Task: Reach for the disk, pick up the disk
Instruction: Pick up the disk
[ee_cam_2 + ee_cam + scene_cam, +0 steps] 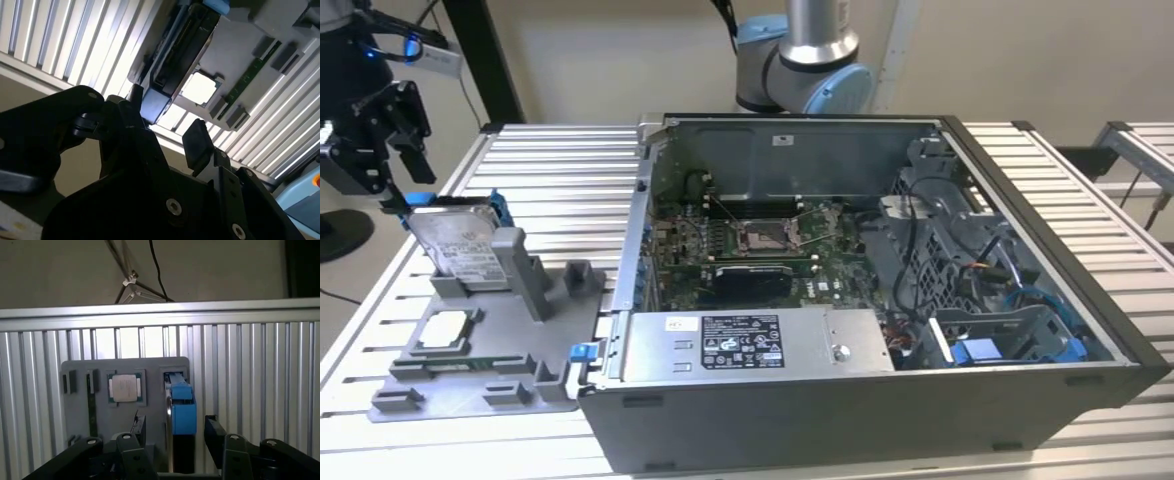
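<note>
A black gripper [398, 178] hangs over the disk [454, 245] at the exterior view's left. Its fingers [212, 432] are spread apart on either side of the disk's blue bracket [183, 407], with a gap showing on each side in the first wrist view.

The disk stands on edge in a slot at the rear of a grey tray [480, 375], well above the tray floor. Its long axis is close to upright, leaning a little. The face with the white printed label is turned toward the exterior camera, and the print is too small to make out.

In the second wrist view the gripper [167, 122] sits just above the bracket's blue end, and the disk [180, 45] runs edge-on away from it.

A small square silver chip [447, 328] lies flat in the same tray, near the disk's slot in both wrist views [125, 388].

The tray rests on a slatted aluminium table [567, 170]. Bare slats lie open behind it and toward the exterior view's left. The table's edge rail [160, 310] runs just beyond the tray.

On the exterior view's right, the tray nearly meets an open computer case [881, 420]. A grey box [854, 345] at the front of the case carries a black-and-white label [740, 343]. A small white sticker [783, 139] marks the case's rear wall. The motherboard [761, 238] lies exposed inside.
</note>
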Controlling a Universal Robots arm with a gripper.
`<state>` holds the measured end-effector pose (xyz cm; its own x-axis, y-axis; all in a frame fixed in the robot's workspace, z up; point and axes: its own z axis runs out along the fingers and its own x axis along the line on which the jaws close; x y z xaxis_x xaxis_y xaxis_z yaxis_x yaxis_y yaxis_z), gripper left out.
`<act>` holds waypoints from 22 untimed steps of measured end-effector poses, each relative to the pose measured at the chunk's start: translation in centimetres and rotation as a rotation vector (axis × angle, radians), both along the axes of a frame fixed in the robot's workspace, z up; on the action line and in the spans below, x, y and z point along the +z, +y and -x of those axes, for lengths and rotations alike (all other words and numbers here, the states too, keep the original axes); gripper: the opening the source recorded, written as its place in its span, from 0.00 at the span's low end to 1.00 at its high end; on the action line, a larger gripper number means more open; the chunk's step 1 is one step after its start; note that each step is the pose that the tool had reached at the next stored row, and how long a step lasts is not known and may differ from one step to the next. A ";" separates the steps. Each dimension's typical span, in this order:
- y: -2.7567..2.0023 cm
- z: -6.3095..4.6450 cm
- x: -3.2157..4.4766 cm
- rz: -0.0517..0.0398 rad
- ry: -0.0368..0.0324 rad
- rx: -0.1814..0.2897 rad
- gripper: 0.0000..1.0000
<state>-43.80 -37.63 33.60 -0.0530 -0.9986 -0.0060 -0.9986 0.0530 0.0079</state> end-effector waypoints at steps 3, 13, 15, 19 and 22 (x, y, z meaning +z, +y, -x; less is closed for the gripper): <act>0.15 0.0 -0.54 0.0000 0.0001 0.000 1.00; 0.56 0.0 -2.37 0.0000 0.0000 0.000 1.00; 0.61 0.0 -2.73 -0.0001 0.0000 0.001 1.00; 0.68 0.0 -3.46 -0.0001 0.0000 0.001 1.00; 0.71 0.0 -4.01 -0.0001 -0.0001 0.001 1.00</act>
